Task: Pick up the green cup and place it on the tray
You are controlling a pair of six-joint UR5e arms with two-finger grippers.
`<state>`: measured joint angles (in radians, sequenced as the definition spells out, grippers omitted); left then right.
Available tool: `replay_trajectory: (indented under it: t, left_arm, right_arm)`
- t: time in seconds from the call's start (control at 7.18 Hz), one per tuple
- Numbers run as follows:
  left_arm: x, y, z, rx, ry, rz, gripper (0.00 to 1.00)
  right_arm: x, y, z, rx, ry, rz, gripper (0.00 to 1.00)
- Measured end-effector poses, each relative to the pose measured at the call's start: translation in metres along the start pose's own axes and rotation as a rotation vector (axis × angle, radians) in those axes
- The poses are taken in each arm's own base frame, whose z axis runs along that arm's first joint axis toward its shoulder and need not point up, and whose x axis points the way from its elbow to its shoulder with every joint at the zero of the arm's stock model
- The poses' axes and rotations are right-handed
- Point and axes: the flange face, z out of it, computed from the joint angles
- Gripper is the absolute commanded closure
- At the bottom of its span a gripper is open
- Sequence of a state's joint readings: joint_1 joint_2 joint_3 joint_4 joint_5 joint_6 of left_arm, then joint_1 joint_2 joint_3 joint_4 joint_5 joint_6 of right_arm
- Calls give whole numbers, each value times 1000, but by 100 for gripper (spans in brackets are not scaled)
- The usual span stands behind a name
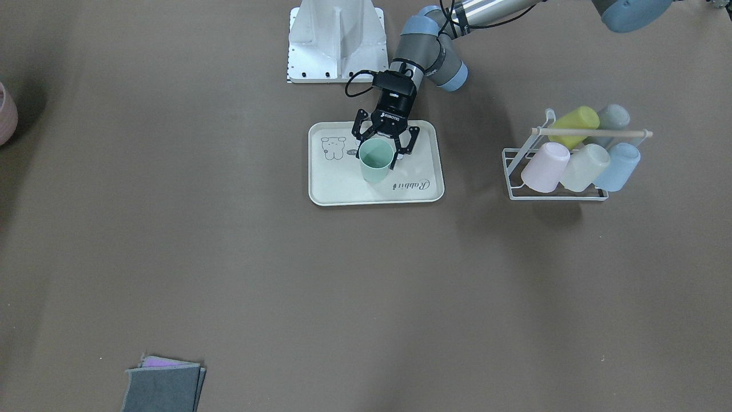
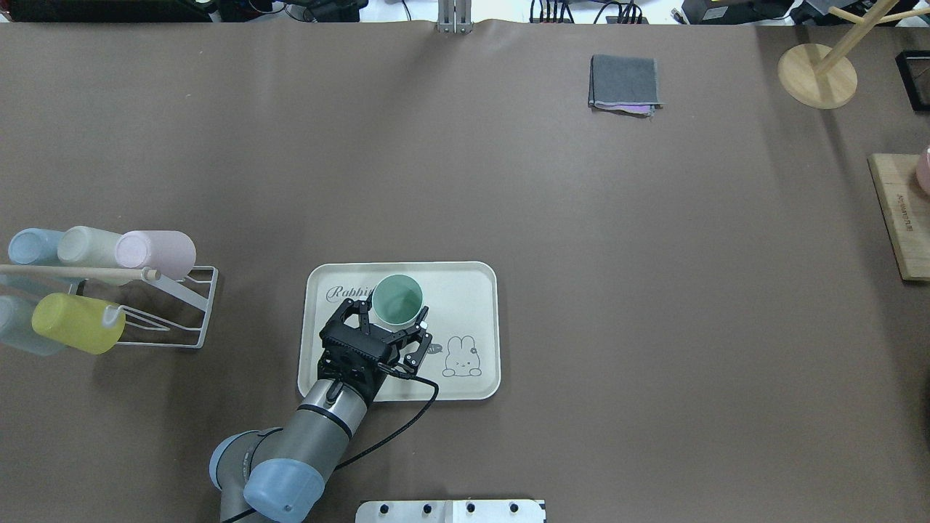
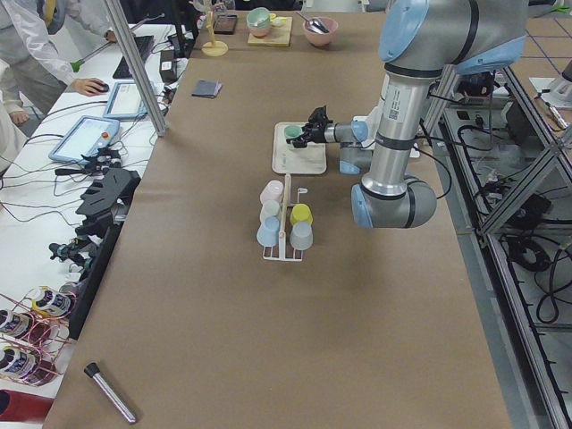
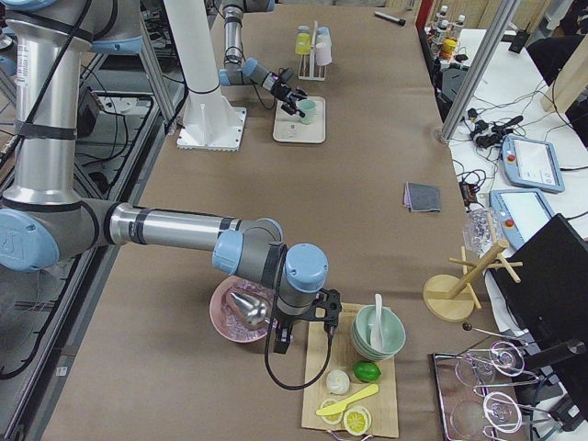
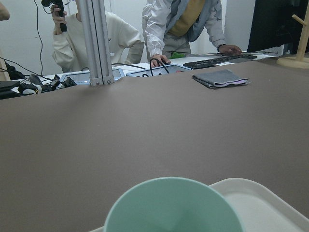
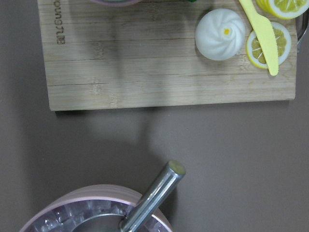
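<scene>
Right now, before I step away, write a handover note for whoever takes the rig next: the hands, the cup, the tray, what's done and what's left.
Left hand: open, with a finger on either side of the green cup. I cannot tell whether they touch it.
Right hand: at the far end of the table by the pink bowl. It is open.
Green cup: upright on the tray, near the "Rabbit" script.
Done: the cup stands on the tray.
Left: probably only to draw the left hand clear without tipping the cup.
</scene>
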<state>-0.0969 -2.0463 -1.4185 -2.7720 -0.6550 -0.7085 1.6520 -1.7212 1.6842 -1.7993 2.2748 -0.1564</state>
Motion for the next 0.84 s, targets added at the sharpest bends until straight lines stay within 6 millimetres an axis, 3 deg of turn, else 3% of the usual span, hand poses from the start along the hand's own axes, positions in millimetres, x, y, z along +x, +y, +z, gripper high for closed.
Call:
replay_trajectory:
  t: [0.42, 0.84]
  left_arm:
    - [4, -6, -2, 6, 8, -14, 2]
    - [8, -31, -10, 30, 30, -49, 2]
  right_arm:
    - [0, 0, 0, 1, 0, 0, 1]
    - [1, 0, -1, 3, -1, 2, 1]
